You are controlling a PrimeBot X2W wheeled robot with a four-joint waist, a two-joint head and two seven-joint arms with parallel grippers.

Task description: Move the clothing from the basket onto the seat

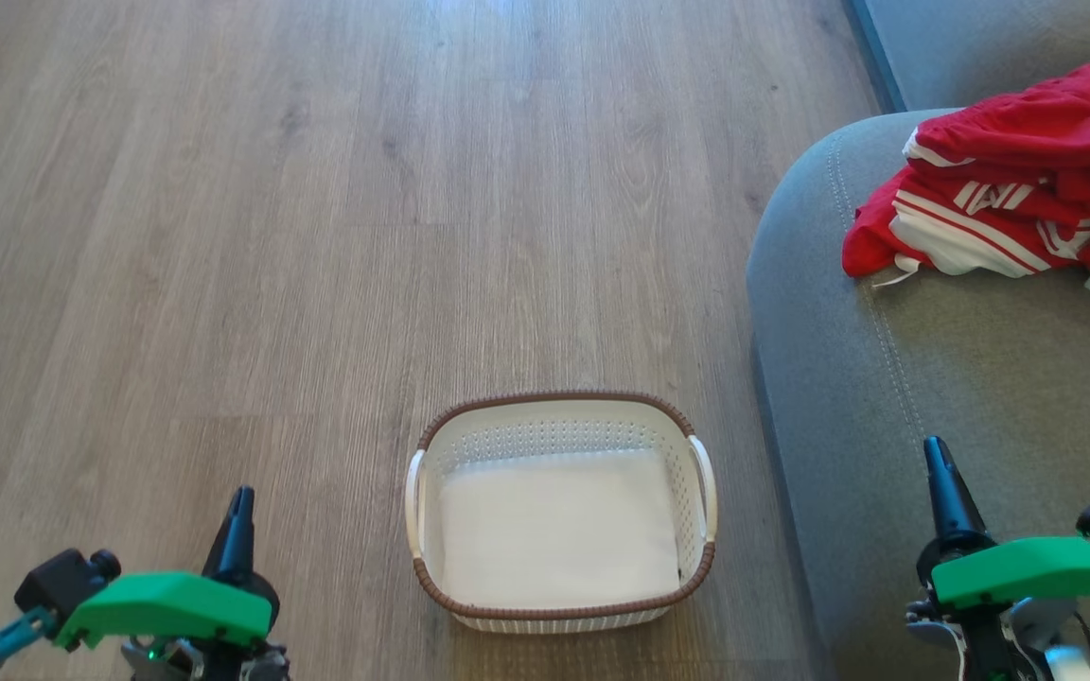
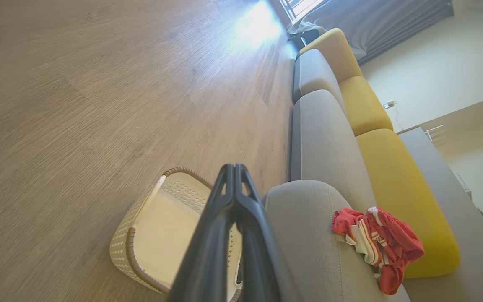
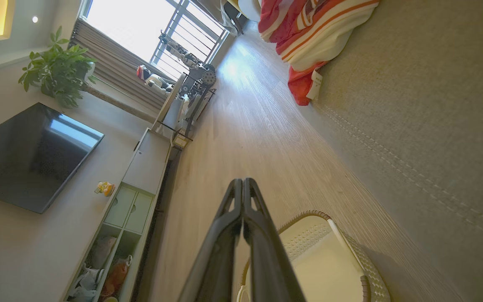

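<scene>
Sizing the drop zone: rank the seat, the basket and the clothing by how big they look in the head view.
1. seat: largest, though cut by the frame.
2. basket and clothing: about alike; the clothing runs off the right edge and lies farther off, so no ranking between them.

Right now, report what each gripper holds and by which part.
Nothing is held. The left gripper and the right gripper both have their fingers shut together on nothing; the clothing lies on the seat.
</scene>
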